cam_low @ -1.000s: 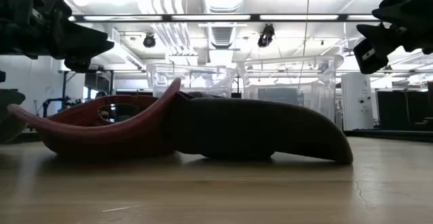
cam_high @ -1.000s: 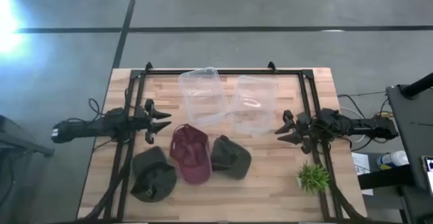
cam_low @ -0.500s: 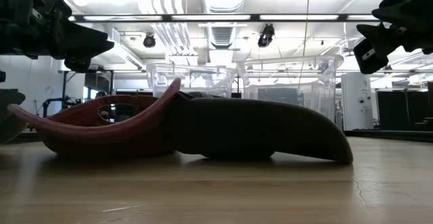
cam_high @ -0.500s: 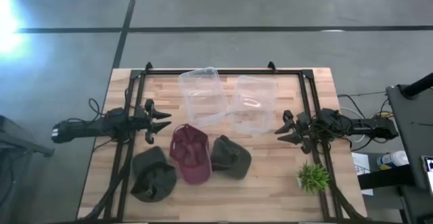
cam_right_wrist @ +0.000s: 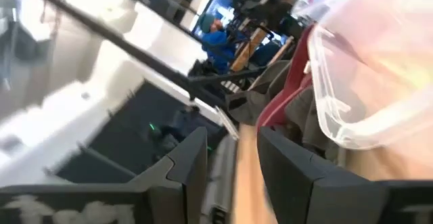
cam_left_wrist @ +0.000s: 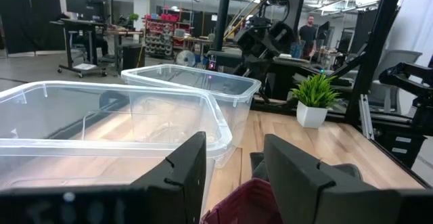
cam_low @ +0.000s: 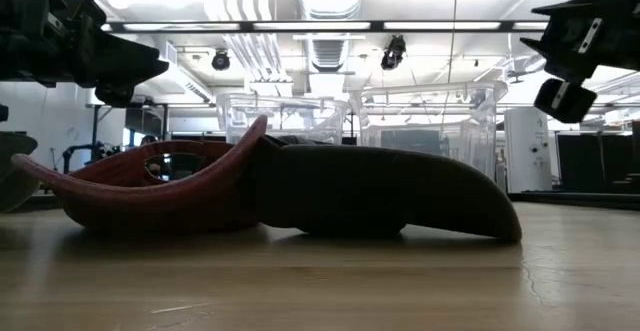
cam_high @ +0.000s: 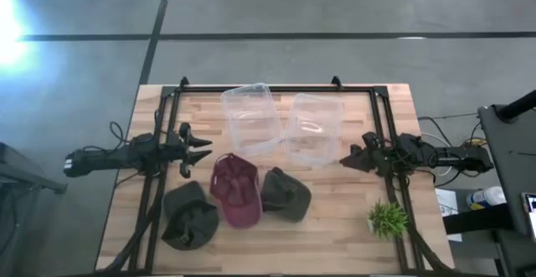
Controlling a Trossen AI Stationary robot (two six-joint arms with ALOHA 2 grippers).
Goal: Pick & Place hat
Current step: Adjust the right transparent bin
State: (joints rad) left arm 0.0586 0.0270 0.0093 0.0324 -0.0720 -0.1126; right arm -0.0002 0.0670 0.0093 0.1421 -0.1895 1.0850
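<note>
Here the maroon cap (cam_high: 235, 191) lies at frame centre, just right of the open left gripper (cam_high: 201, 150); the right gripper (cam_high: 348, 161), open too, hangs mid-right.

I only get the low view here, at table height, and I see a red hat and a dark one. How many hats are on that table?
Observer: Three. From above, an olive hat lies beside the red hat, with the dark hat on the red one's other side.
Operator: Is either pincer holding one?
Observer: No. The left pincer and the right pincer are both open and apart from the hats.
Operator: Anything in those clear tubs?
Observer: From above, the left tub and the right tub both look empty.
</note>
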